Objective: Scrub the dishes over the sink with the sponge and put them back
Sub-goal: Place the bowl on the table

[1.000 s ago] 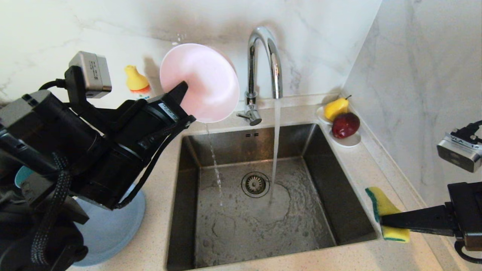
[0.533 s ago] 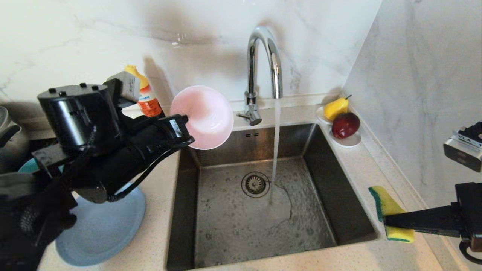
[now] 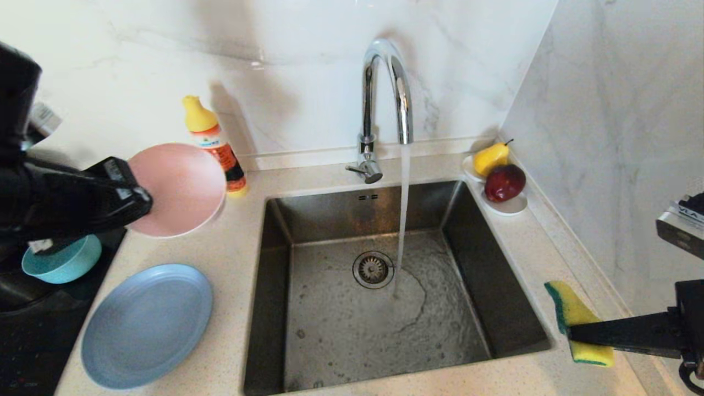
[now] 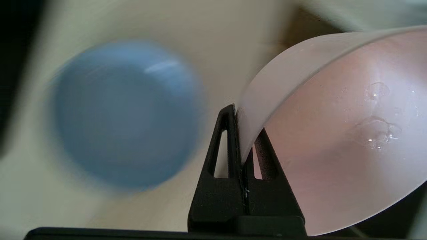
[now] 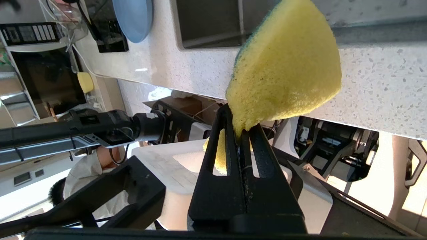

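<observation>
L pincer [image 4: 245, 133] tight on wet pink bowl [image 4: 333, 140] rim, blurred blue plate [image 4: 123, 113] beyond.

Probably a home kitchen: steel sink [image 3: 379, 286], running chrome tap [image 3: 385, 93], marble walls, speckled stone counter [image 3: 231, 308].

The left gripper [image 4: 245, 133] is made of black plastic, with two flat pointed fingers, each cut through by a long slot. A small white label is stuck near its tip. The right gripper [image 5: 241, 131] is shaped the same. A grey box is fixed above it.
</observation>
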